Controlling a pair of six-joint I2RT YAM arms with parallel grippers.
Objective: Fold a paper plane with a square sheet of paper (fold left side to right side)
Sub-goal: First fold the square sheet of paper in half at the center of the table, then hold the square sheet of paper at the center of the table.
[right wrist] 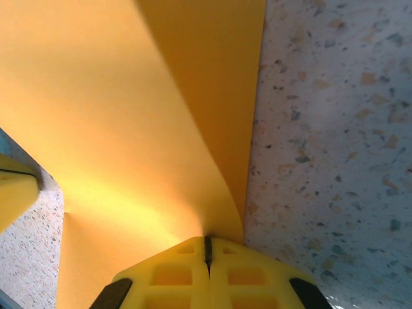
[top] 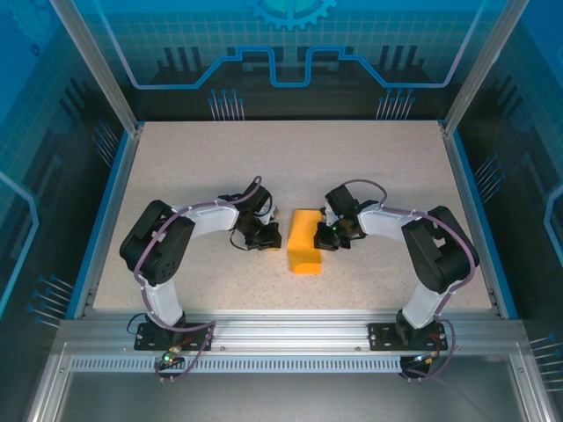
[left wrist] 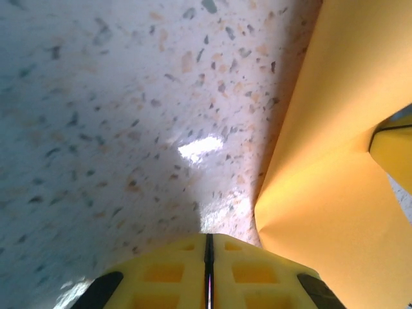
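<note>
Square sheet of paper (top: 305, 242): bright orange, plain, doubled over loosely into a narrow strip, upper layer bowed rather than pressed flat, lying mid-table (top: 378, 167), long side running near-to-far.

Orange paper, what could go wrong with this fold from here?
1. The orange paper is bowed over, not creased flat; the right fingers seem to pinch just one spot, so pulling could skew the fold.
2. The left fingers are shut beside the sheet, not on it, so it may slide on the table.
</note>
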